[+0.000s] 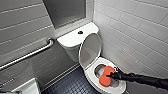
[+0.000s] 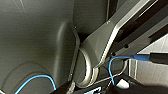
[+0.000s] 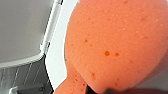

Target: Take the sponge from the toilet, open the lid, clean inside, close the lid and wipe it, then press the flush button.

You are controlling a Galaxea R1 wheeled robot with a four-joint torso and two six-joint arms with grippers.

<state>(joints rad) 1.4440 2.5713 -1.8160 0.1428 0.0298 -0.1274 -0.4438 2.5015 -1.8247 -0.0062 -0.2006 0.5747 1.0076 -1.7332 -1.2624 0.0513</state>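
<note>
White-tiled bathroom, toilet (image 1: 75,40) lid (image 1: 90,48) raised, right claw (image 1: 113,75) holding sponge (image 1: 106,77) in bowl (image 1: 89,74)

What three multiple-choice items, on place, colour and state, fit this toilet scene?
1. Where is the sponge? A on the tank; B over the toilet bowl, in the right gripper; C on the floor.
2. What colour is the flush button? A dark; B orange; C white.
3. How is the lid? A shut; B raised; C removed.
Key: 1 B, it is gripped over the open bowl; 2 A, a dark dot on the white tank; 3 B, it stands upright behind the bowl.
</note>
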